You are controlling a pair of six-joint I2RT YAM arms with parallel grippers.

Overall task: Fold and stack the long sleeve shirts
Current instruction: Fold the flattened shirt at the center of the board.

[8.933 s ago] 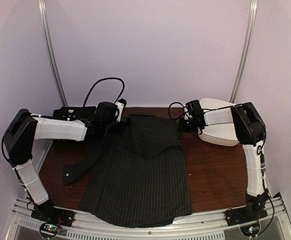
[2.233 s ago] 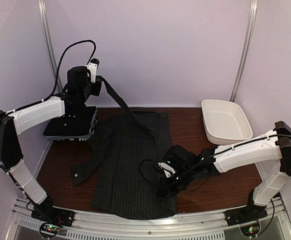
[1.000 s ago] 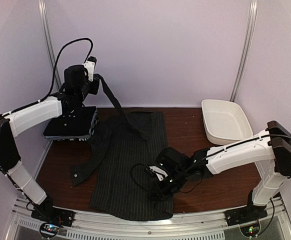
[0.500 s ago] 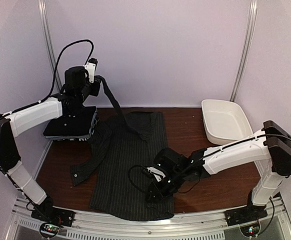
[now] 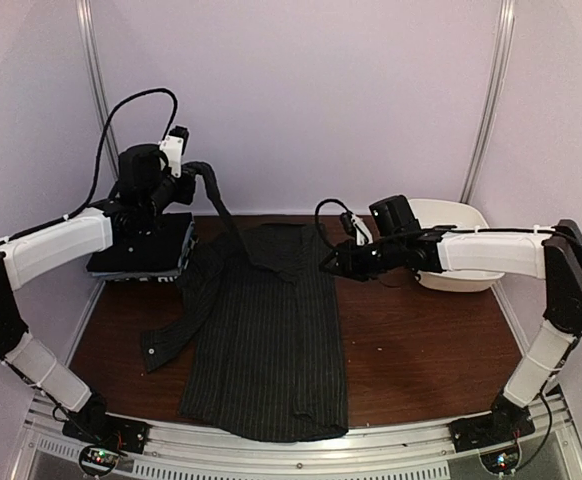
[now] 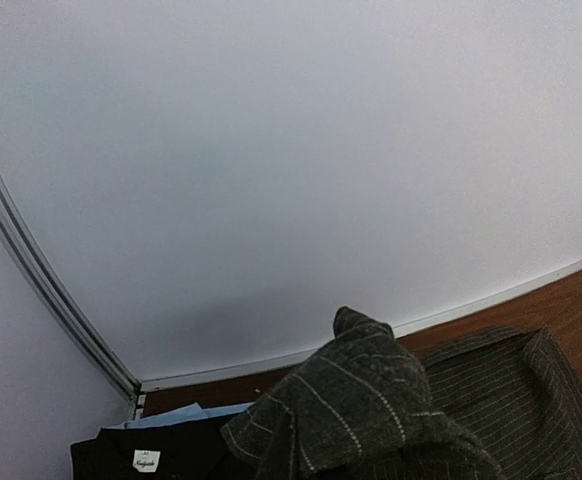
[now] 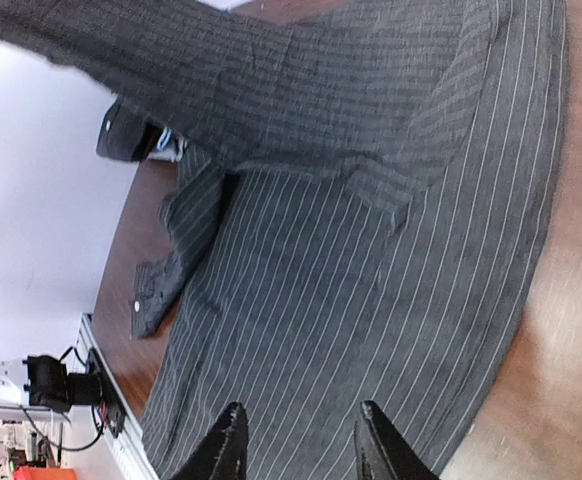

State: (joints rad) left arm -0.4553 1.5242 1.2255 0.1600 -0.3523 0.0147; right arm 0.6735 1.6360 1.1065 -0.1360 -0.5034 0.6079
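Observation:
A charcoal pinstriped long sleeve shirt (image 5: pixel 271 330) lies flat in the middle of the table, with its right side folded inward. My left gripper (image 5: pixel 189 178) is raised at the back left, shut on the shirt's right sleeve (image 5: pixel 223 215), which hangs taut down to the collar area. In the left wrist view the sleeve cloth (image 6: pixel 361 400) covers the fingers. A folded black shirt (image 5: pixel 141 250) lies under the left arm. My right gripper (image 5: pixel 329 262) is open and empty above the shirt's far right edge; in the right wrist view, the gripper (image 7: pixel 301 440) shows pinstriped cloth (image 7: pixel 371 280) below.
A white plastic tub (image 5: pixel 466 265) stands at the back right, partly behind the right arm. The other sleeve (image 5: pixel 171 325) trails left onto the brown table (image 5: pixel 421 340), its cuff (image 7: pixel 156 290) showing a white button. The back wall is close behind.
My right gripper has left the shirt's front hem and moved up to the back right, near the collar. My left gripper still holds the sleeve up, shifted slightly lower.

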